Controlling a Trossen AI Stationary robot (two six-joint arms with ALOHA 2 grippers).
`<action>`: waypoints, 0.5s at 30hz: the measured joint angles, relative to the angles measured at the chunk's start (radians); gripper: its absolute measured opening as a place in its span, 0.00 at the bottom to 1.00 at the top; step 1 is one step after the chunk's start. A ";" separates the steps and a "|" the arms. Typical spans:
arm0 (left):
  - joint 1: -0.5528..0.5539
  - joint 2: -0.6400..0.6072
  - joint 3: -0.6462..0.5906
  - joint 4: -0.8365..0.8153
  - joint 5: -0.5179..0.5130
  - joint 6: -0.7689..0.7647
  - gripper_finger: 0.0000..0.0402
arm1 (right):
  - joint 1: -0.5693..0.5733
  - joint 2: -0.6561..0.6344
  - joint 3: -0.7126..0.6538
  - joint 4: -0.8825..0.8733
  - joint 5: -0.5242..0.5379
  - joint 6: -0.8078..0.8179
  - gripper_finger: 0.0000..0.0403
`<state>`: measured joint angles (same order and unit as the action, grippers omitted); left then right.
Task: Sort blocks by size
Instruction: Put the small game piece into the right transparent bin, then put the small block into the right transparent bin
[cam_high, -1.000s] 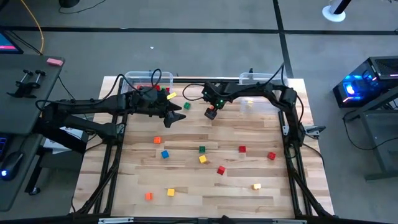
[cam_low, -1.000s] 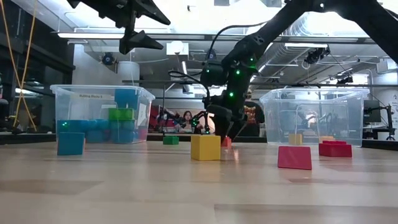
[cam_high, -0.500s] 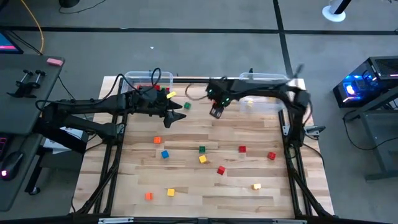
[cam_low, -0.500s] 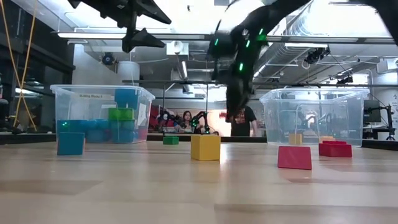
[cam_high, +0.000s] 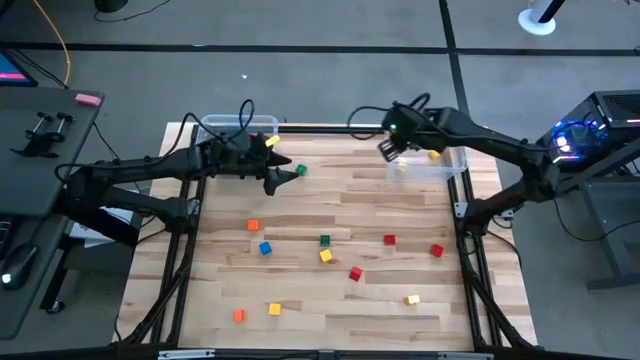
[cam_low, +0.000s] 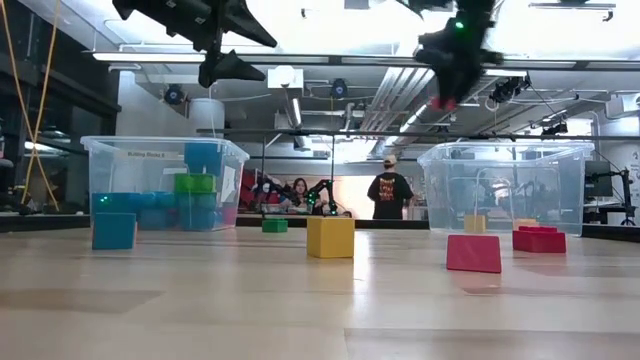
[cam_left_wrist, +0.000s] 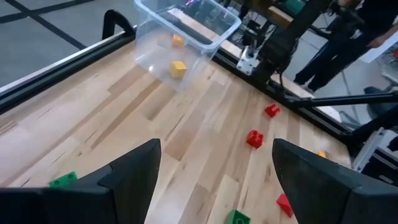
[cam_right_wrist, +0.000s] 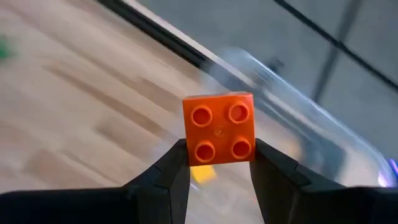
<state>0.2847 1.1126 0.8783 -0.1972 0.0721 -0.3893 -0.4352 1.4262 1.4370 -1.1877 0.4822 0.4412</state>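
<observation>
We see the left gripper (cam_high: 283, 177) hovering beside the left bin (cam_low: 160, 185) at the tabletop's (cam_high: 330, 300) far edge, its fingers (cam_left_wrist: 134, 168) spread and empty. Loose blocks (cam_high: 325, 255) lie scattered over the middle and near part of the tabletop. Farther right, the right gripper (cam_right_wrist: 217, 165) hangs high over the right bin (cam_low: 500, 185), its fingers pinching an orange block (cam_right_wrist: 219, 129)

right gripper (cam_right_wrist: 219, 163) raised, pinching (firmly), left gripper (cam_left_wrist: 214, 168) raised, fingers apart
</observation>
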 joint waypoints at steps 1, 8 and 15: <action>0.003 0.000 0.000 0.009 0.006 0.000 0.74 | -0.014 -0.008 -0.009 -0.040 0.018 0.046 0.33; 0.003 0.000 0.000 0.034 0.014 -0.002 0.74 | -0.140 -0.048 -0.148 -0.109 0.033 0.281 0.33; 0.003 0.000 0.000 0.038 0.043 -0.018 0.74 | -0.221 -0.043 -0.223 -0.085 -0.026 0.302 0.63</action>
<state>0.2878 1.1126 0.8787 -0.1595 0.1151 -0.4073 -0.6564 1.3830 1.2144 -1.2730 0.4564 0.7434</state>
